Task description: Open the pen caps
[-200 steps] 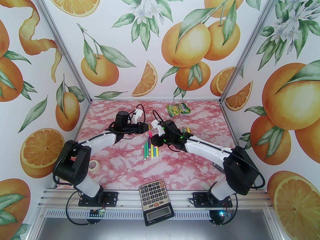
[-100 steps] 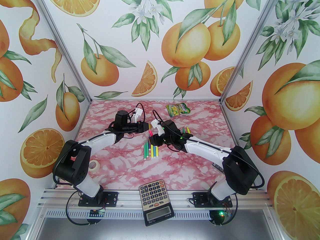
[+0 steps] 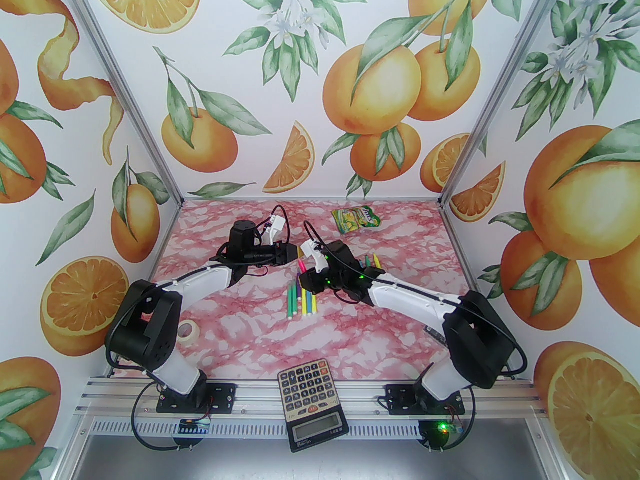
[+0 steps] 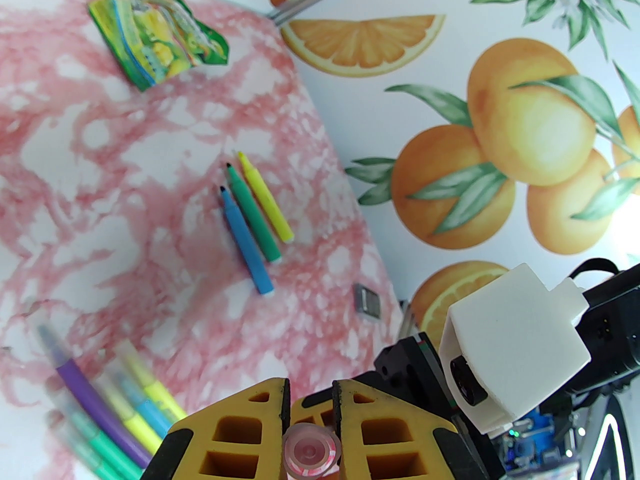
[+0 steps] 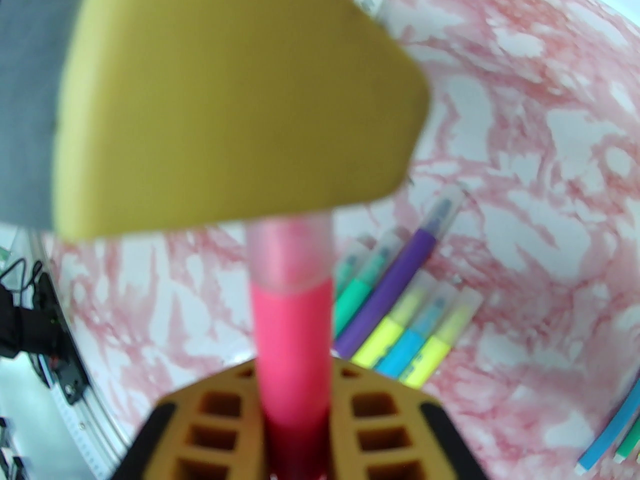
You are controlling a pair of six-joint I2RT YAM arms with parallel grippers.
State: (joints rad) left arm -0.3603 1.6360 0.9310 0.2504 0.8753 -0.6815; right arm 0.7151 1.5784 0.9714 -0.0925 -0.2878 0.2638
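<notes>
A: Capped pens [image 3: 301, 300] lie bunched on the bench [image 3: 240, 328], at 6 o'clock of the pink pen [image 5: 292, 328]. The right end effector [image 5: 295, 375] pinches its barrel, and the left end effector [image 4: 310, 398] pinches the clear cap [image 5: 290, 253].
B: Best move?
A: Pull straight along the barrel, no sideways bend.
B: Any change?
A: The right jaws were looser a second ago and are now tight.

I can't read any writing here. The calculator [image 3: 311, 393] has key legends and a line of print under its display, all too small. The lettering on the green snack packet [image 4: 155, 43] is blurred.
</notes>
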